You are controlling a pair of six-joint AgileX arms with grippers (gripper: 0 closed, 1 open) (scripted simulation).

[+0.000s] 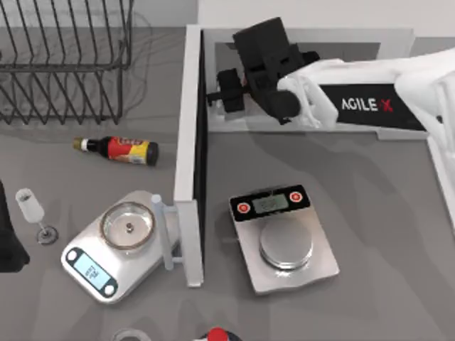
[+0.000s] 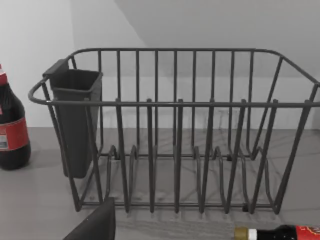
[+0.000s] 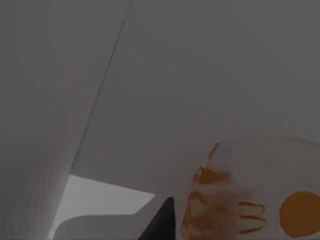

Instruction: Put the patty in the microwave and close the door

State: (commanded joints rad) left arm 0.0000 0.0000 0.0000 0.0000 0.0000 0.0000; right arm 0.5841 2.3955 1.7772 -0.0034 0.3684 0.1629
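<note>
The white microwave [image 1: 320, 35] stands at the back of the table. Its door [image 1: 186, 142] is swung wide open toward the front, and the bar handle [image 1: 168, 234] is on its left face. My right arm reaches from the right into the cavity, with its gripper [image 1: 226, 91] near the hinge side. In the right wrist view the patty [image 3: 240, 200], cream with orange marks, lies close against a dark fingertip [image 3: 160, 222], and pale cavity walls are behind it. My left gripper [image 1: 8, 245] is parked at the table's left edge.
A wire dish rack [image 1: 64, 64] stands at the back left, and a brown bottle [image 1: 121, 150] lies in front of it. A wine glass [image 1: 32, 209] and a scale [image 1: 117, 245] are left of the door. Another scale [image 1: 284, 238] sits in front of the microwave.
</note>
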